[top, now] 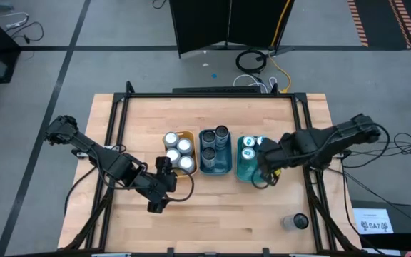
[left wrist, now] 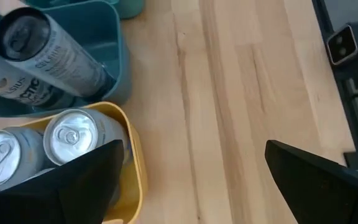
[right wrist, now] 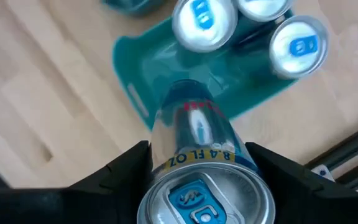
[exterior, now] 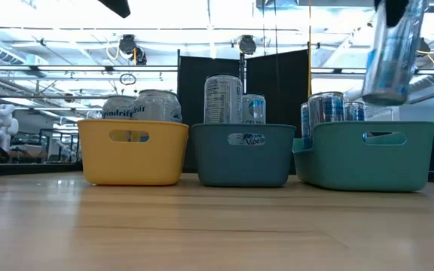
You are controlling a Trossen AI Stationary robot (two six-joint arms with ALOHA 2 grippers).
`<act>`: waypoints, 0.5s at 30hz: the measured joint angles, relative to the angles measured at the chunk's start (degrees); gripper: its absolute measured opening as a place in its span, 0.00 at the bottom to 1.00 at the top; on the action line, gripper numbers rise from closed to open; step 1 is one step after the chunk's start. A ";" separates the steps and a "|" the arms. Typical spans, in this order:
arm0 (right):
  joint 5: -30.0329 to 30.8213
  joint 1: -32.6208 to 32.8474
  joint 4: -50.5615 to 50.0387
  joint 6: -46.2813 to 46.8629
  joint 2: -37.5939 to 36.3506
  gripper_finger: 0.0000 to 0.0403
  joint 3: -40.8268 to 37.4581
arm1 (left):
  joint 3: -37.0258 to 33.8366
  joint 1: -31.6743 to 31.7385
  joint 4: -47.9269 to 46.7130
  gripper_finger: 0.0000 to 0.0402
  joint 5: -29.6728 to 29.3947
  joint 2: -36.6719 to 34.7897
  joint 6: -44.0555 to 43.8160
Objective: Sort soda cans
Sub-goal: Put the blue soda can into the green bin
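Note:
Three trays stand in a row: yellow [top: 189,135], dark blue [top: 215,170] and teal [top: 242,173], each holding upright soda cans. My right gripper [right wrist: 197,165] is shut on a silver soda can with blue markings [exterior: 392,56] and hangs over the teal tray's near end [right wrist: 166,74]. That tray holds blue-tabbed cans [right wrist: 204,22]. My left gripper [left wrist: 191,180] stands open above the table just near of the yellow tray [left wrist: 132,155], with nothing between its fingers. Another can [top: 296,223] is on the table near the front right corner. My right gripper pinches the can's side wall just below its top rim [right wrist: 194,163] between the two fingers, one on each side. The fingers come from above, pointing down. The can hangs below them, nearly upright and slightly tilted, lifted clear above the teal tray.
A black metal frame [top: 309,121] runs around the tabletop. Bare wood lies in front of the trays [top: 220,214] and to the left of the yellow tray. The dark blue tray holds tall cans [left wrist: 48,50].

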 joint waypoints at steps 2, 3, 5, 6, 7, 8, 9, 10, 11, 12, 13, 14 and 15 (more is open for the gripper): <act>0.07 -1.81 1.44 -0.01 -0.71 0.57 -1.40 | 0.00 0.00 0.04 1.00 -0.88 0.00 -0.46; 0.07 -2.78 2.19 -0.45 -0.75 0.57 -1.76 | 0.00 0.00 0.11 1.00 -1.29 0.00 -0.44; -0.80 -5.07 2.93 -1.89 -0.41 0.57 -2.33 | 0.00 0.00 0.46 1.00 -1.62 0.00 -0.44; -1.65 -6.21 2.78 -2.88 -0.08 0.57 -2.59 | 0.00 0.00 0.52 1.00 -1.63 0.00 -0.44; -2.24 -7.43 2.67 -3.97 0.38 0.57 -2.95 | 0.00 0.00 0.49 1.00 -1.64 0.00 -0.44; -2.88 -8.55 2.68 -4.99 0.81 0.58 -3.45 | 0.00 0.00 0.49 1.00 -1.64 0.00 -0.44; -3.62 -9.72 2.75 -6.22 1.27 0.58 -4.07 | 0.00 0.00 0.52 1.00 -1.65 0.00 -0.47; -4.15 -10.79 2.85 -7.35 1.57 0.58 -4.84 | 0.00 0.00 0.50 1.00 -1.65 0.00 -0.54; -4.20 -11.67 3.10 -8.52 1.80 0.58 -5.72 | 0.00 0.00 0.50 1.00 -1.65 0.00 -0.55; -4.16 -12.49 3.70 -9.65 1.98 0.58 -6.61 | 0.00 0.00 0.50 1.00 -1.65 0.00 -0.57; -4.58 -13.23 4.86 -10.76 1.98 0.58 -7.67 | 0.00 0.00 0.50 1.00 -1.65 0.00 -0.57; -5.08 -13.86 6.47 -11.81 1.98 0.58 -8.85 | 0.00 0.00 0.50 1.00 -1.65 0.00 -0.57; -5.37 -14.37 7.94 -12.49 2.00 0.58 -9.97 | 0.00 0.00 0.50 1.00 -1.65 0.00 -0.58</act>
